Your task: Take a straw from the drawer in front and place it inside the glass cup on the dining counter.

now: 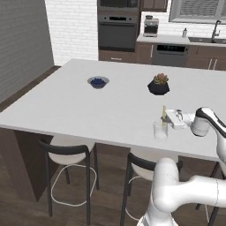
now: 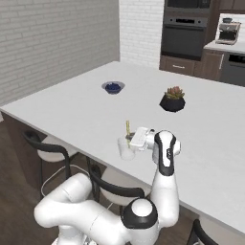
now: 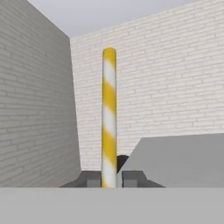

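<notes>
Straw upright in gripper

White brick walls are enclosing the kitchen; a built-in oven is sitting among dark cabinets; black-framed stools are standing on dark wood floor.

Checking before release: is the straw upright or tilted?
Upright: the straw stands vertical, pinched in the shut gripper over the glass cup.
</notes>
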